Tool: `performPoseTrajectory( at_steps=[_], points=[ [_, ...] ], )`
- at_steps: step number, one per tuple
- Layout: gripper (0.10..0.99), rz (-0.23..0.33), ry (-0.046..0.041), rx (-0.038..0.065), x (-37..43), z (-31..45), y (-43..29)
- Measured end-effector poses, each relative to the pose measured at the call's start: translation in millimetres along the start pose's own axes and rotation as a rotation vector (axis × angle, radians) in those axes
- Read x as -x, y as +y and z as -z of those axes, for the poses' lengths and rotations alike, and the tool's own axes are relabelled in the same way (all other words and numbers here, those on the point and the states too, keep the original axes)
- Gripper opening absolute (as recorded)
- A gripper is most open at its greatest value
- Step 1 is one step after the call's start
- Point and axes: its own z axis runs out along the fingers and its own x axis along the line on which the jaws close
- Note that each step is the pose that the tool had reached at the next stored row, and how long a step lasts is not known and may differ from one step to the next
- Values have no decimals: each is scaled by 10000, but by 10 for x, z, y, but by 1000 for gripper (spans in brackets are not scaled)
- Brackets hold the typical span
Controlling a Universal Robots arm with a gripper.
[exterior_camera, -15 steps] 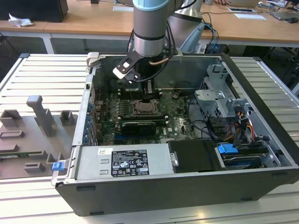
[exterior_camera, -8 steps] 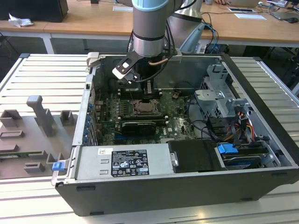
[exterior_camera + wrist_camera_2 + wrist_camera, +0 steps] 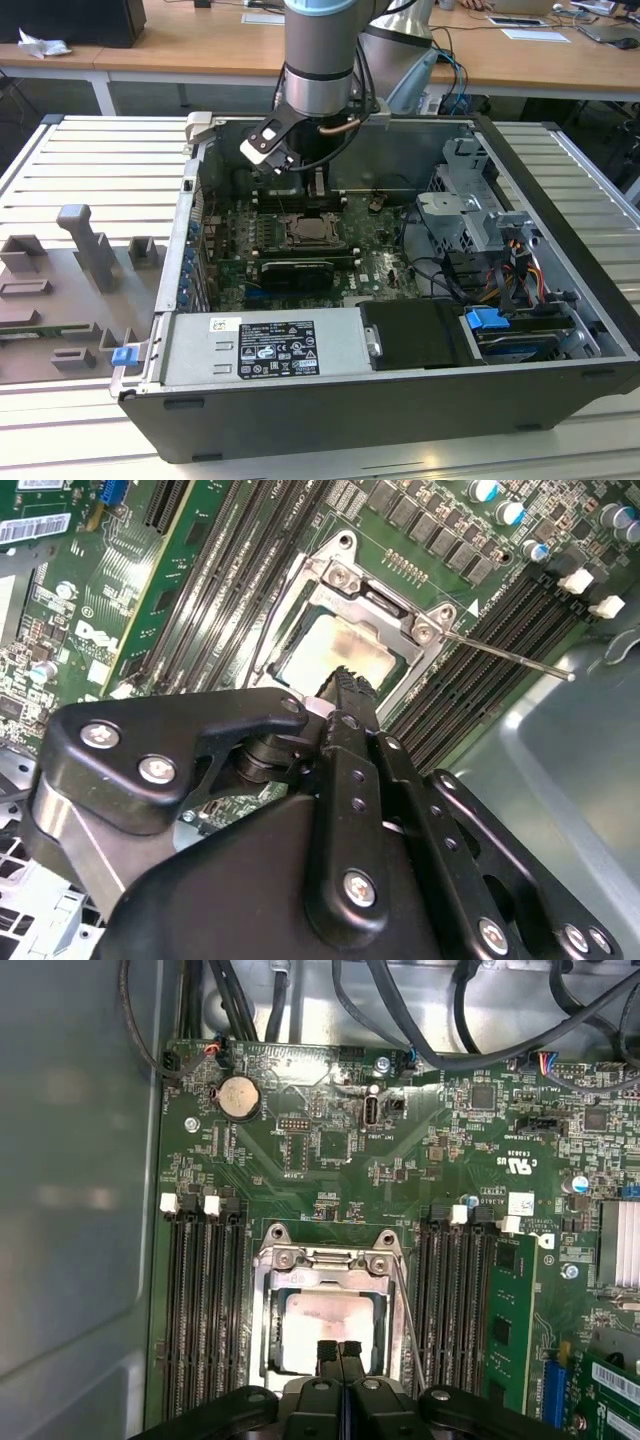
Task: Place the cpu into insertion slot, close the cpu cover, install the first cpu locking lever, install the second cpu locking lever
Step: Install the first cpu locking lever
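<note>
The socket sits mid-board inside the open computer case. The chip lies in it, pale metal face up. The cover lies flat over the socket, framing the chip through its cut-out. The gripper hangs over the socket's edge, its two black fingers pressed together with nothing between them and their tips over the chip's rim. A thin wire lever juts from one corner of the cover out over the memory slots that flank the socket. Beyond the socket lie a coin battery and a small white sticker, and white lettering is printed on the green board around them. In the exterior view, nearer the camera than the socket, a grey box carries a large label dense with black print.
</note>
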Motion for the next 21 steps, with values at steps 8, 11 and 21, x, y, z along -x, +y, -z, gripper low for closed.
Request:
performPoseTrajectory(
  at_steps=[8, 11, 21],
  points=[
    [106, 0, -1, -1, 0, 61, 1],
    [106, 0, -1, 0, -1, 111, 2],
    [106, 449, 7, 0, -2, 285, 5]
  ],
)
